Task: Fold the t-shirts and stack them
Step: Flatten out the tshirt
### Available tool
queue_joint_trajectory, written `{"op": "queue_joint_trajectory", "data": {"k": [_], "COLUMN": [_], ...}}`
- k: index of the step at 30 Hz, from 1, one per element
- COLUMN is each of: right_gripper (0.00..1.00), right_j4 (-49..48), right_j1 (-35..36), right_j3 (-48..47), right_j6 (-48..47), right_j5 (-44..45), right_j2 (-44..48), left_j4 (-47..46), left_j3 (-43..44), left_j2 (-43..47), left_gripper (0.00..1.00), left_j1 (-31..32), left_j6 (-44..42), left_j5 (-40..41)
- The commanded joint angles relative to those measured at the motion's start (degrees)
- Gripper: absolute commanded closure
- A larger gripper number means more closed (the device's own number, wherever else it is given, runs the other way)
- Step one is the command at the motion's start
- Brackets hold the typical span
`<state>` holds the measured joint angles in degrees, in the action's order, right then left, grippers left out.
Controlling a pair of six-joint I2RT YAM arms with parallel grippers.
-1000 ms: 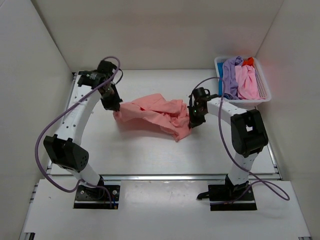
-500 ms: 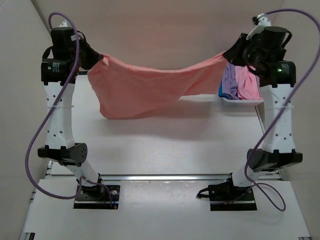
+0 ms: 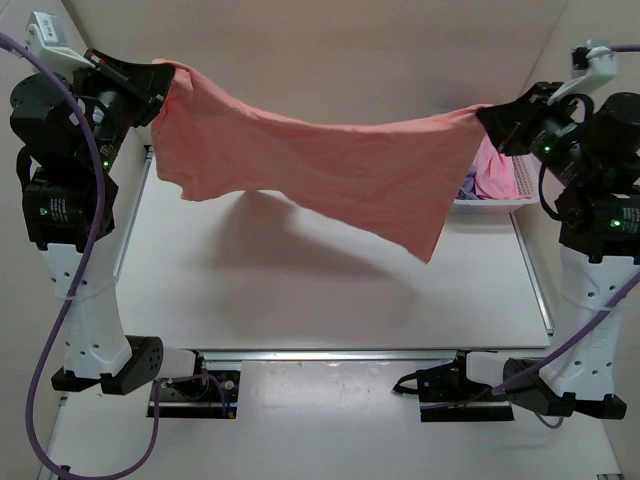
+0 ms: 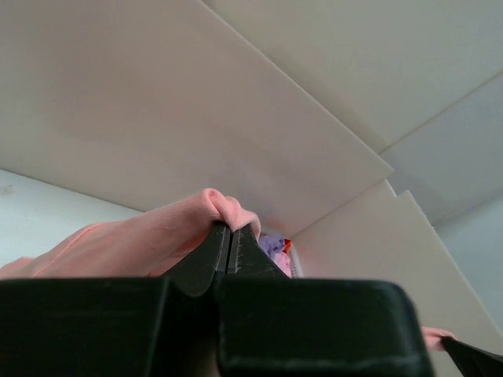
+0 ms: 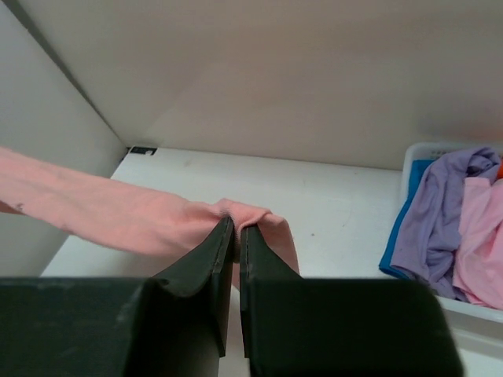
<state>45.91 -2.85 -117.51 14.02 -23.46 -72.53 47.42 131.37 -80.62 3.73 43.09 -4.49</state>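
Evidently early: left end effector (image 3: 158,80) and right end effector (image 3: 487,115) clench the salmon-pink t-shirt (image 3: 320,165) aloft, unfolded, while other t-shirts (image 5: 448,212) wait in the far-right basket (image 3: 527,178).

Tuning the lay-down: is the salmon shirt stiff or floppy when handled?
Probably very floppy: the salmon-pink shirt sags between the left hand and right hand. Likely light: two pinched edges carry it. May bunch if pushed; it hangs creased.
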Motion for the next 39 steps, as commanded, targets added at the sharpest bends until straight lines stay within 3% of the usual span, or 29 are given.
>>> {"op": "queue_joint_trajectory", "data": {"k": [1,5,10,15,18,21,26,28,31,34,39], "right_gripper": [1.0,1.0,1.0,1.0,1.0,1.0,1.0,1.0,1.0,1.0,1.0], "right_j4": [-2.49,-5.03,-10.4,-8.4,-6.71,-8.72,-17.86,-19.01,-18.32,-18.05,-12.71], "right_j1": [2.48,8.21,11.9,12.52,10.77,8.66,7.07,7.51,7.34,7.51,5.93], "right_j3": [4.39,9.48,9.59,-9.34,-20.36,-14.78,15.15,23.97,38.73,56.11,71.25], "right_j6": [0.22,-0.22,-2.15,-8.82,-7.88,-6.99,-6.2,-5.76,-4.36,-2.78,0.91], "right_j5": [-1.43,3.15,9.22,13.53,11.88,10.2,8.43,8.0,7.29,5.72,4.13], "right_j2": [-2.69,-7.44,-15.25,-25.72,-29.07,-24.35,-9.93,-2.91,5.09,12.56,22.33], "left_j4": [-2.16,-2.68,0.49,-1.71,-4.17,-4.26,-5.49,-6.11,-5.15,-4.79,-0.31], "left_j3": [-3.75,-6.05,-0.33,9.4,11.1,6.19,-14.16,-23.41,-40.45,-63.62,-84.57], "left_j2": [-1.55,-7.77,-18.77,-24.14,-22.13,-14.86,0.24,7.03,18.72,31.97,42.98], "left_gripper": [1.0,1.0,1.0,1.0,1.0,1.0,1.0,1.0,1.0,1.0,1.0], "left_j1": [-0.12,0.84,3.74,0.68,-1.17,-0.31,4.35,3.13,4.88,6.38,7.52], "left_j6": [1.47,3.84,-2.65,-9.33,-10.92,-11.89,-15.32,-14.44,-13.83,-10.85,-6.63], "left_j5": [-1.31,-3.07,0.44,3.7,2.56,3.0,5.98,4.49,4.67,1.43,-4.37]}}
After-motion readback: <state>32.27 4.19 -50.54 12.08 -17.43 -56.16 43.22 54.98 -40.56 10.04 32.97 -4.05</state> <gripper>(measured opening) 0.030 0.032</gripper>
